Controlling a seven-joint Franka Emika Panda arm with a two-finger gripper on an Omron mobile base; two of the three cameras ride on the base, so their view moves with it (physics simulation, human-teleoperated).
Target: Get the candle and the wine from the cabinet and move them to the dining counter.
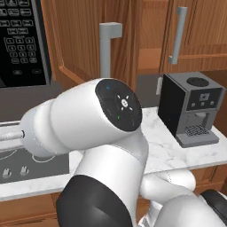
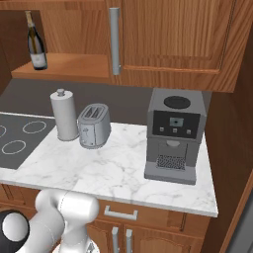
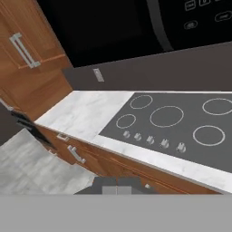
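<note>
The dark glass wine bottle with pale cap (image 2: 35, 42) stands upright on the open shelf of the warm brown wooden wall cabinet (image 2: 64, 66), above the marble table (image 2: 113, 168); judged from this, the transfer is not done. The tool (image 3: 117, 186), fingertips together and holding nothing, faces the black cooktop (image 3: 181, 122).

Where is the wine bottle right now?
In the right base view, the wine bottle stands upright on the open cabinet shelf at upper left, above the paper towel roll and toaster.
</note>
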